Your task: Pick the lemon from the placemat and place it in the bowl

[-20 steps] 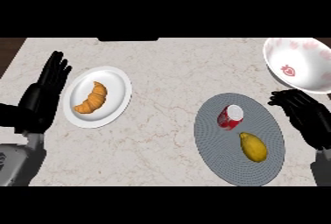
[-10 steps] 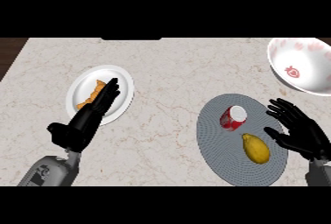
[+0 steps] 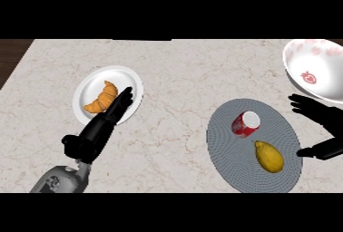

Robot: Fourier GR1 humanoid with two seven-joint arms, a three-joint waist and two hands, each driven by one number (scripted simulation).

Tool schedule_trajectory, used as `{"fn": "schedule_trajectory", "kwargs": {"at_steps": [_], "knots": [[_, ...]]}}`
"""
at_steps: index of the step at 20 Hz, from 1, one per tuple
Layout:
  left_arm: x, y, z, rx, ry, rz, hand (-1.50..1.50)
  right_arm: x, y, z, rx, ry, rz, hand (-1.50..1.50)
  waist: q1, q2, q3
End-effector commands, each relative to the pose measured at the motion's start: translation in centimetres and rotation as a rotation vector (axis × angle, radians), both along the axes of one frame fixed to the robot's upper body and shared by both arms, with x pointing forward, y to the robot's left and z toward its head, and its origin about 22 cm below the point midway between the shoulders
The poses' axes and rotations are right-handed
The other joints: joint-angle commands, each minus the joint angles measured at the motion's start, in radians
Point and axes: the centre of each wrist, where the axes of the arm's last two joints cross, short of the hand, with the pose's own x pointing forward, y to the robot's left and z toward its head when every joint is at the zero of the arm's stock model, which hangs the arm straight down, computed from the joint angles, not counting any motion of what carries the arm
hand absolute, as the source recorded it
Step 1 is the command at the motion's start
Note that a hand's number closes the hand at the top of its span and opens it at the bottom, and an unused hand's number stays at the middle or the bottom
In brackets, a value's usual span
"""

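Right hand (image 3: 321, 118) sat at the right edge of the grey placemat (image 3: 227, 136), fingers spread and loose, thumb (image 3: 309, 152) sticking out low toward the mat, holding nothing. It did not touch the lemon (image 3: 268, 156). The lemon lay on the placemat's lower right part, just beside that thumb but apart from it. A red can (image 3: 245, 123) stood upright on the placemat's upper middle, white end facing up, near the lemon but not touching.

The white bowl (image 3: 315, 68) with red markings stood off the placemat, up and to its right, just above the right hand.

Left hand (image 3: 102, 127) was well to the left of the placemat, fingers straight and released, tips resting over the lower right rim of a white plate (image 3: 127, 81). A croissant (image 3: 102, 97) lay on that plate, just beside the fingertips. All of it sat on the marbled counter (image 3: 174, 68).
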Motion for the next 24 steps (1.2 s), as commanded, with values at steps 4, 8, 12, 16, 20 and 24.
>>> {"fn": "schedule_trajectory", "kwargs": {"at_steps": [4,8,12,16,20,24], "knots": [[0.6,1.0,0.6,0.012,0.005,-0.005,0.00,2.6,-0.6,4.8,-0.170,0.283,0.392,-1.50,0.004,0.000,-0.001],[0.4,-0.2,0.1,0.017,-0.005,-0.004,0.00,4.9,-0.1,5.7,-0.175,0.366,0.474,-1.50,-0.002,0.001,0.001],[-0.6,1.2,-1.2,-0.010,0.023,0.012,0.00,5.5,0.3,6.4,-0.169,0.400,0.507,-1.50,-0.018,-0.004,0.000],[0.5,1.8,-0.9,-0.026,0.025,0.025,0.00,5.7,3.3,4.9,-0.206,0.401,0.510,-1.50,-0.025,-0.005,0.000],[0.5,0.4,0.9,0.008,0.009,0.028,0.00,5.2,4.4,5.1,-0.203,0.385,0.525,-1.50,-0.027,-0.006,0.000],[-1.4,2.2,-0.5,0.000,0.004,0.040,0.00,4.3,4.4,5.2,-0.238,0.348,0.468,-1.50,-0.024,-0.006,0.000]]}}
